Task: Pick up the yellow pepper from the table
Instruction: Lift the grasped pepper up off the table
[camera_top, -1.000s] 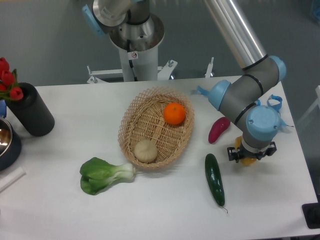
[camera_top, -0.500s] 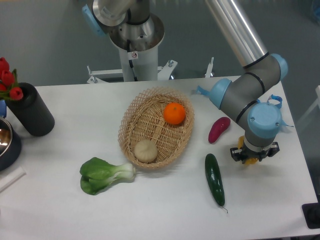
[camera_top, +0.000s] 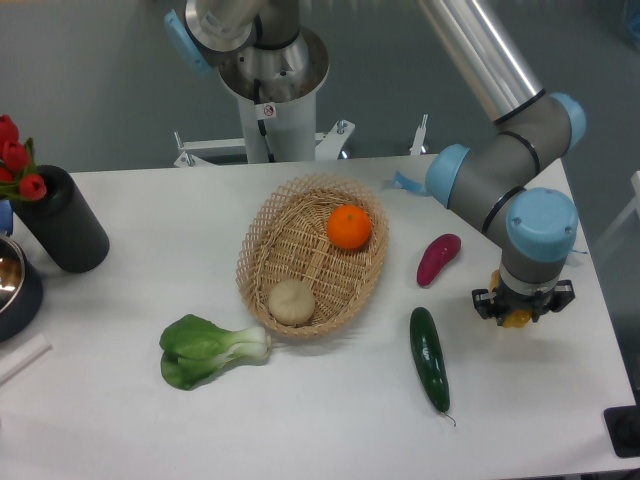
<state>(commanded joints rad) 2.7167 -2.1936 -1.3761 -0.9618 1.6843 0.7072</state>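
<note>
Camera view shows the yellow pepper (camera_top: 516, 318) as only a small glossy yellow-orange patch, mostly hidden beneath the arm's wrist, near the right edge of the white tabletop (camera_top: 330, 410) and right of the dark green cucumber (camera_top: 430, 358). The black fingers (camera_top: 485, 305) flank it on both sides; whether they are clenched on it cannot be told.

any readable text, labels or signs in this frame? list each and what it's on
No legible text anywhere.
Small white sticker with a red mark on the robot base column: too small and blurred to read.
Nothing printed shows on the arm, the gripper, the wicker basket, the black cylinder or the table.
</note>
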